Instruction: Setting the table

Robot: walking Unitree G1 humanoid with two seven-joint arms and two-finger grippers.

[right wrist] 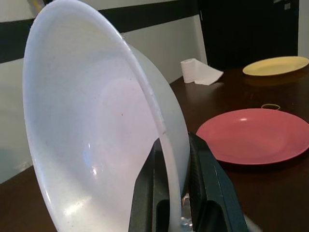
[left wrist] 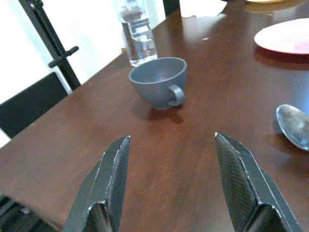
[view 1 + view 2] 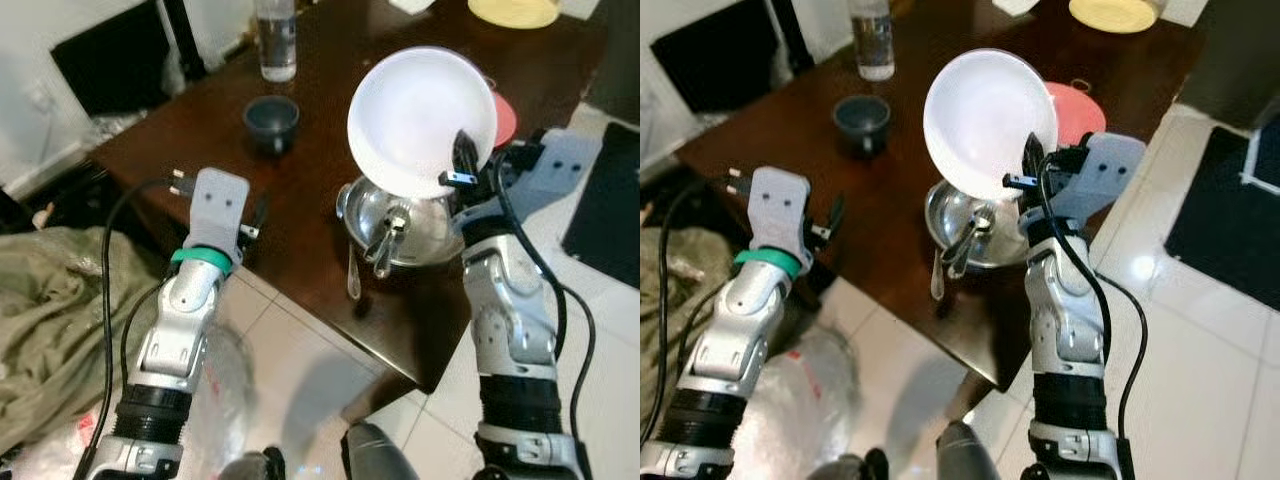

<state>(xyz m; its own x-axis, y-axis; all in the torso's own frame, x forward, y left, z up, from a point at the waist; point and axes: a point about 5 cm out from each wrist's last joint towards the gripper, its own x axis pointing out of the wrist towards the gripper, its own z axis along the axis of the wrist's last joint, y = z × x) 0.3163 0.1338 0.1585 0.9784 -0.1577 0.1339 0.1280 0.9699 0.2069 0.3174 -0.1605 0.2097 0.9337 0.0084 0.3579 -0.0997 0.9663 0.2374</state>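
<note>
Right claw (image 3: 1032, 160) clamped on the rim of a white bowl (image 3: 985, 120), held tilted on edge above a steel bowl (image 3: 405, 225) with spoons at the near counter (image 3: 300, 200) edge, likely lifted off for placing. Left claw (image 2: 171, 179) hovers fingers apart, aimed at a grey cup (image 2: 159, 82). Beyond: a pink plate (image 1: 253, 135), a water bottle (image 3: 275, 40), a yellow plate (image 1: 275, 65); no writing legible.
</note>
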